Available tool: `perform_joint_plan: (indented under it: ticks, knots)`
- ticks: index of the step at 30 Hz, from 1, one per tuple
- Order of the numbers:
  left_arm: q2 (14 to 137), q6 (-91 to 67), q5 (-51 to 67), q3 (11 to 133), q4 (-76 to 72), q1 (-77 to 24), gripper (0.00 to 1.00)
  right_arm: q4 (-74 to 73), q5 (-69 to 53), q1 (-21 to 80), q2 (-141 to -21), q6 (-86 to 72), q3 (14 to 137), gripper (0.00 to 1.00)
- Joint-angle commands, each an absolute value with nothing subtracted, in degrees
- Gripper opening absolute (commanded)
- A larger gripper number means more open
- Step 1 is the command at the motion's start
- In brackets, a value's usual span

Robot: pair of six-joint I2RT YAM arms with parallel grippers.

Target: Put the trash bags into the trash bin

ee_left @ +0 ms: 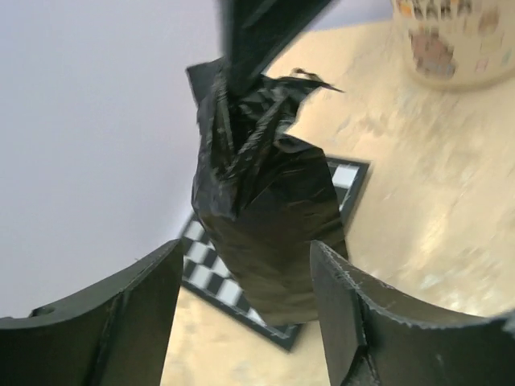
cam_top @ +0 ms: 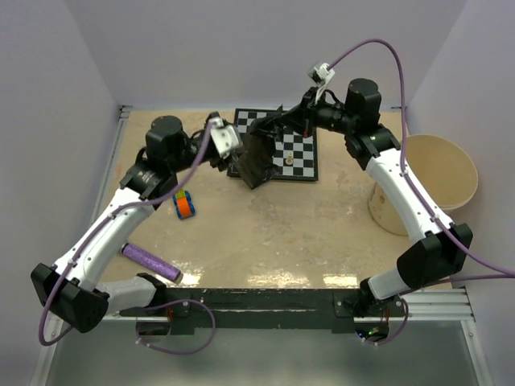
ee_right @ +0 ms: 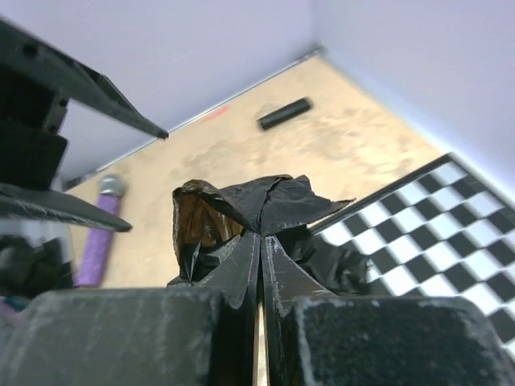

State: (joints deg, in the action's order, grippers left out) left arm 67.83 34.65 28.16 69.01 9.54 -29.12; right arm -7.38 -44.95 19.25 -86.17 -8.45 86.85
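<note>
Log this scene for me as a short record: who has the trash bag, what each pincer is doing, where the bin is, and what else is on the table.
trash bag: crumpled black film, hanging over the chessboard
right pincer: shut on the bag's top
left pincer: open, facing the bag, not gripping it
trash bin: at the right edge of the table, bag not yet in it
short black roll: lying on the table, untouched
other items: purple roll, colourful toy car

Left pincer (ee_left: 245, 269) spread, right pincer (ee_right: 260, 241) clamped
</note>
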Motion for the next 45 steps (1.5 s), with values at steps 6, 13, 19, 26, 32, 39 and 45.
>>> perform_joint_plan:
  ticks: [6, 13, 19, 26, 32, 39, 45]
  knots:
    - [74.87, -11.06, 32.17, 77.78, 1.86, -25.84, 0.73, -10.98, -26.73, 25.66, -83.85, 2.54, 90.88, 0.00]
    - [78.83, -16.69, 32.35, 80.68, -2.72, -25.49, 0.73, -11.69, -24.87, 26.54, -85.17, 3.78, 93.16, 0.00]
    - [82.26, -21.96, 30.84, 81.30, -4.56, -24.26, 0.66, -11.43, -26.02, 27.07, -85.17, 4.57, 92.90, 0.00]
    - [86.57, -24.52, 31.90, 83.32, -6.06, -23.47, 0.53, -11.69, -25.84, 27.25, -84.29, 6.06, 91.67, 0.00]
    - [88.15, -18.56, 33.84, 84.37, -4.76, -23.47, 0.02, -11.16, -24.10, 27.25, -84.46, 5.89, 91.14, 0.00]
    - [83.59, -9.67, 27.87, 83.15, -2.54, -22.94, 0.00, -13.71, -17.05, 26.98, -85.51, 4.32, 90.44, 0.00]
    - [81.48, -9.14, 28.74, 81.30, -3.51, -22.94, 0.00, -10.12, -27.41, 26.81, -87.88, -6.40, 88.68, 0.43]
